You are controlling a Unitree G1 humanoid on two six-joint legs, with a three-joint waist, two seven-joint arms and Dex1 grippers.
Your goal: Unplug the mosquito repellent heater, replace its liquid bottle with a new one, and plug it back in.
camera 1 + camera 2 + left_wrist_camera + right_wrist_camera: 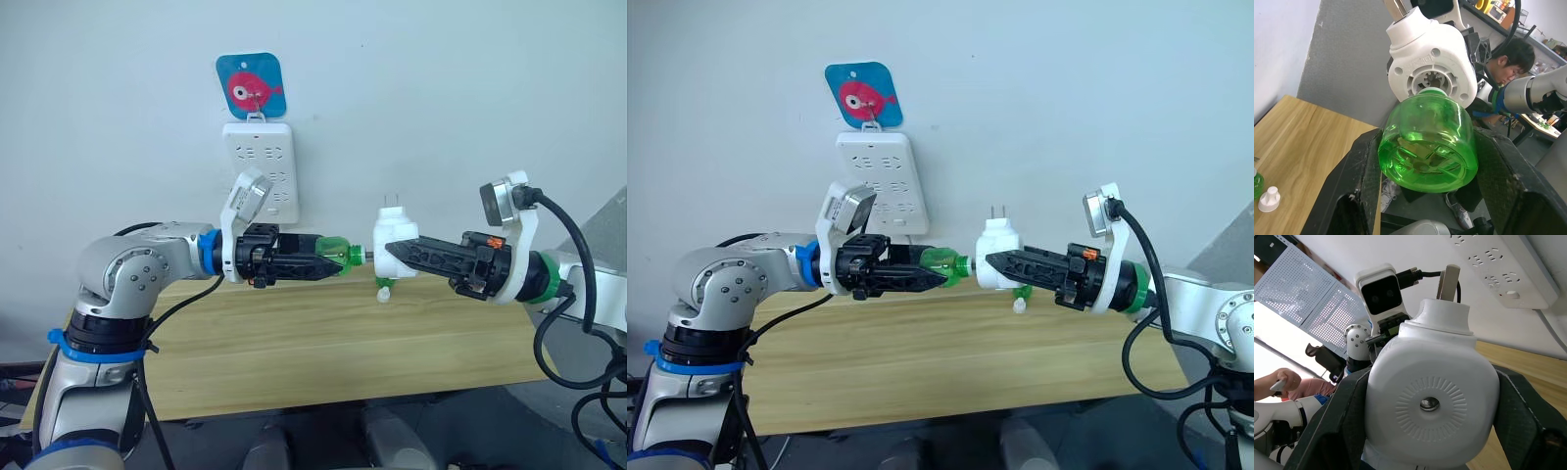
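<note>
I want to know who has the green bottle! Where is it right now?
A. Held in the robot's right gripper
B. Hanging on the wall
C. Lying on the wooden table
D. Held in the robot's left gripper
D: the left gripper is shut on the green bottle, holding it up to the mosquito repellent heater that the right gripper grips.
</note>
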